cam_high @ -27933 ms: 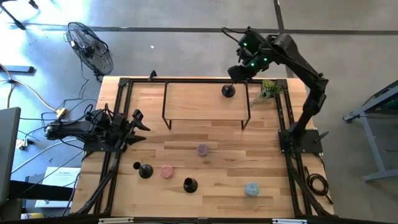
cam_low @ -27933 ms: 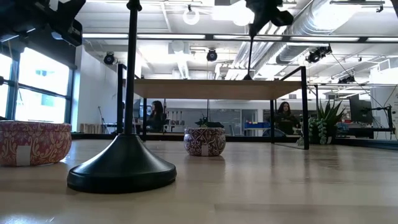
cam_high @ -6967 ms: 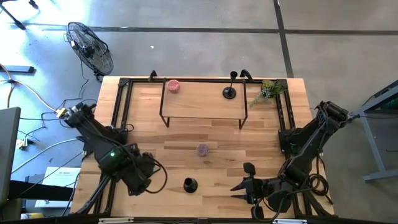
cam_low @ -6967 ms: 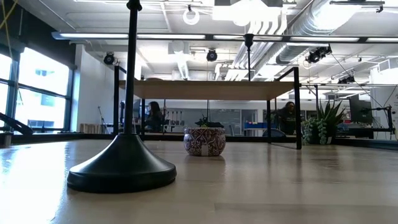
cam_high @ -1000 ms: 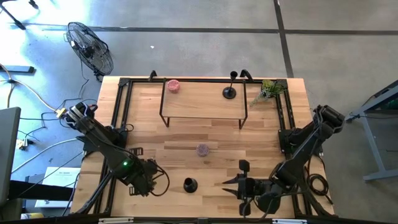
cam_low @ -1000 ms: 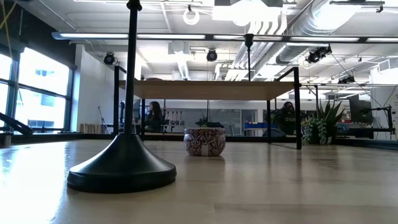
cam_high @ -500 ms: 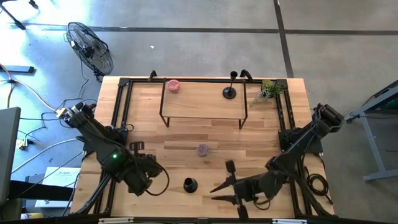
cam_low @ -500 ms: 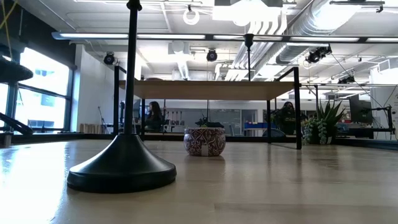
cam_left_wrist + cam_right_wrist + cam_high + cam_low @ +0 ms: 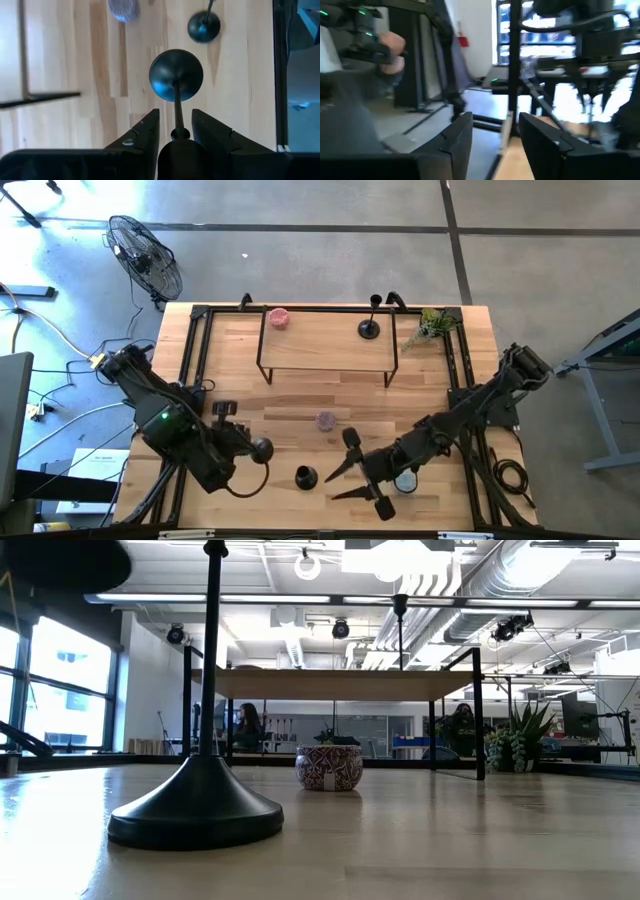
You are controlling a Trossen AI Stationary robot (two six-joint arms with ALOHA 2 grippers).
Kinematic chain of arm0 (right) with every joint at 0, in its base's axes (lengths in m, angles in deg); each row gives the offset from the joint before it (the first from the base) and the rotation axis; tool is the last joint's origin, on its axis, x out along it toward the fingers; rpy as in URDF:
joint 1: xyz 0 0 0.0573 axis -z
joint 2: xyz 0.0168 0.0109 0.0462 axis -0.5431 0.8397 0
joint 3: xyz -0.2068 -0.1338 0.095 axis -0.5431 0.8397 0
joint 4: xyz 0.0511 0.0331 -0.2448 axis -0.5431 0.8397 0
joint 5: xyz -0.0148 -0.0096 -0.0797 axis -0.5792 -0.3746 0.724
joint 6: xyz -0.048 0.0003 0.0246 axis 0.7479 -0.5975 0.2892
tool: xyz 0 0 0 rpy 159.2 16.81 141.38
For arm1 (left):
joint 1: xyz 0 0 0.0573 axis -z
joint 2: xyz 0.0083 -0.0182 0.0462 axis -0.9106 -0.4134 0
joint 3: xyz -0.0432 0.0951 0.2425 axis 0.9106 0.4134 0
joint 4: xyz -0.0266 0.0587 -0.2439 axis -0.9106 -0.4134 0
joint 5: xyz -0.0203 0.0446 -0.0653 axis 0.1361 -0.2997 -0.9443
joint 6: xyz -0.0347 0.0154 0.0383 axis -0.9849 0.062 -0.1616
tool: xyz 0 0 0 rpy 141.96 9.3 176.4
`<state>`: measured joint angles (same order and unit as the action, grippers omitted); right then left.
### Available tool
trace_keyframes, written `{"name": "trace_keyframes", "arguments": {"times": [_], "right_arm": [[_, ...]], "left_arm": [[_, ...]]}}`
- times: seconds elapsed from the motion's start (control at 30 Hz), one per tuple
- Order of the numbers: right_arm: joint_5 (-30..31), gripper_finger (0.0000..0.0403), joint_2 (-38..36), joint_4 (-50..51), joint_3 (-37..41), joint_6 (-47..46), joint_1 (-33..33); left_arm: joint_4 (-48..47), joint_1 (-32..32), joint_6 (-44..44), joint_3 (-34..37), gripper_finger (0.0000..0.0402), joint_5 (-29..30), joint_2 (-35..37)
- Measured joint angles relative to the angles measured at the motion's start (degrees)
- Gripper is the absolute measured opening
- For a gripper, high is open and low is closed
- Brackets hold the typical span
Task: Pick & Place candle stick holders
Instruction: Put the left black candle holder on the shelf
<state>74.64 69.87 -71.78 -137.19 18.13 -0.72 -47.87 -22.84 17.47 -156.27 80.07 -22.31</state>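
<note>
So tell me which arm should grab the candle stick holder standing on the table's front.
Right. The right gripper hangs open beside that candle stick holder, while the left gripper already clamps another holder by its cup end.

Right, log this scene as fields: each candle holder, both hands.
left hand: shut on the cup end of one matte-black candle stick holder, held above the wooden table
right hand: open, empty, at the table's front
second black holder: upright on the table, between the hands
third black holder: on the raised wooden shelf, with a small pink tin
purple patterned tin: mid-table
</note>
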Motion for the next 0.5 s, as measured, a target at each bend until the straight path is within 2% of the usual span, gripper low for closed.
{"name": "trace_keyframes", "arguments": {"times": [0.23,0.33,0.43,0.5], "right_arm": [[18.09,0.0159,0.00,1.62,0.00,9.86,0.74],[24.40,0.0157,0.00,3.37,0.00,10.15,1.47],[25.86,0.0157,0.53,4.01,-0.01,8.00,2.80],[22.25,0.0158,1.20,3.95,-0.02,6.06,4.03]], "left_arm": [[0.06,-0.02,5.48,-3.96,0.0103,5.50,0.00],[0.06,-0.02,6.32,-4.06,0.0103,8.19,0.00],[0.18,-0.04,7.99,-4.06,0.0103,8.76,-0.02],[1.01,-1.07,9.70,-4.12,0.0103,9.72,-0.65]]}}
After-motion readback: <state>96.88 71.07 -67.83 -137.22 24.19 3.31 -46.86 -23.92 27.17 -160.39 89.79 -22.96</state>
